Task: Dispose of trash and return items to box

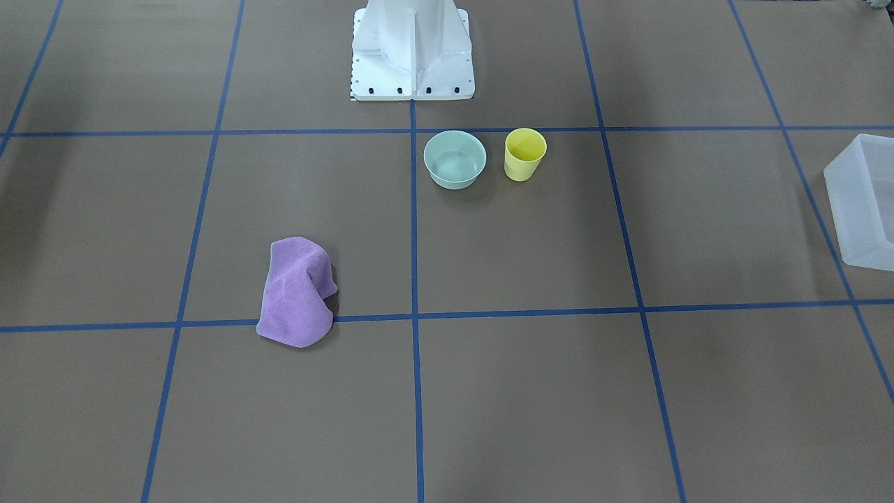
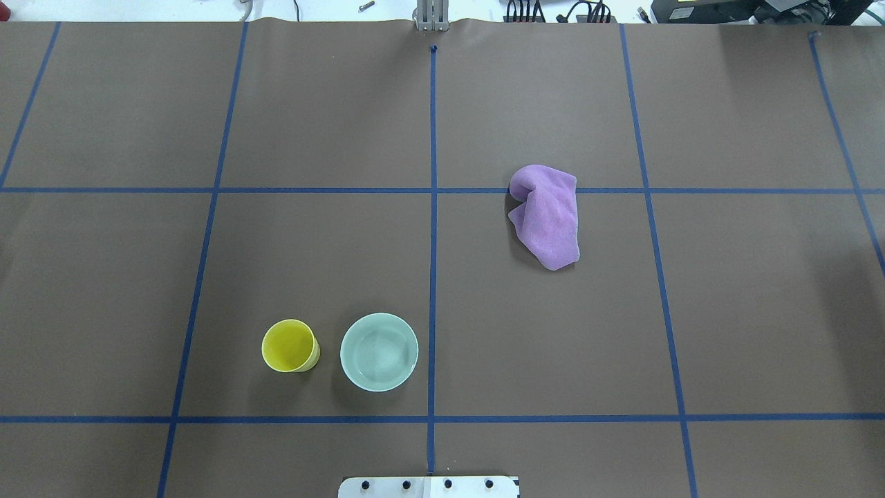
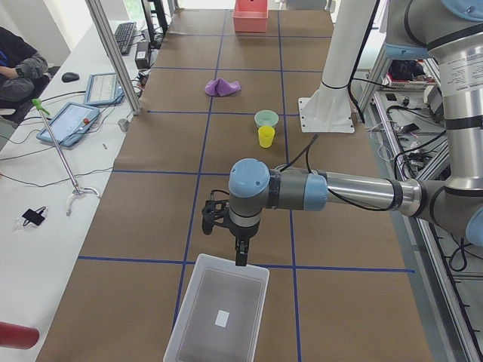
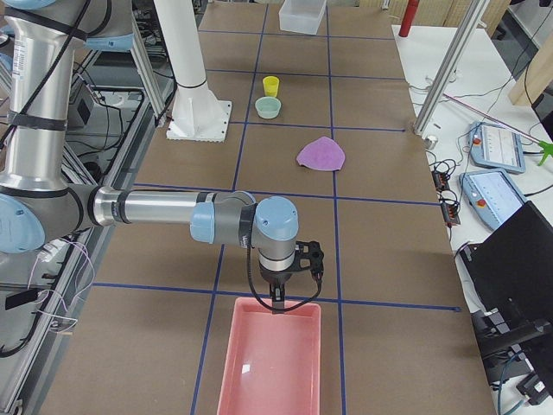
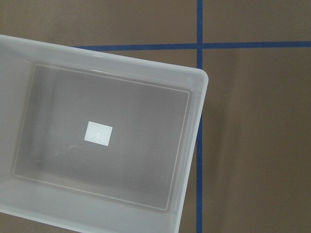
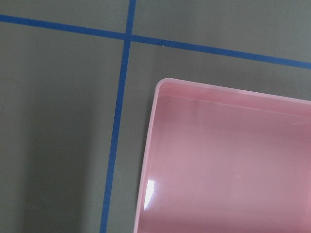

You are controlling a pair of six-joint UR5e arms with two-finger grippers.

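Frosted box (image 5: 192,145) sits empty below the left gripper (image 3: 240,255), pink bin (image 4: 272,363) below the right gripper (image 4: 278,298). Both look parked, probably. Can't tell if either's open or holding anything. Cup (image 2: 290,345) and bowl (image 2: 379,351) stand side by side, well away.

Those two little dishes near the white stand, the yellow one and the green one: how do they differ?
The cup is yellow, while the bowl is pale green. The cup is narrower and taller; the bowl is wider and lower. Both stand upright with the mouth up, look empty, and sit side by side without touching.
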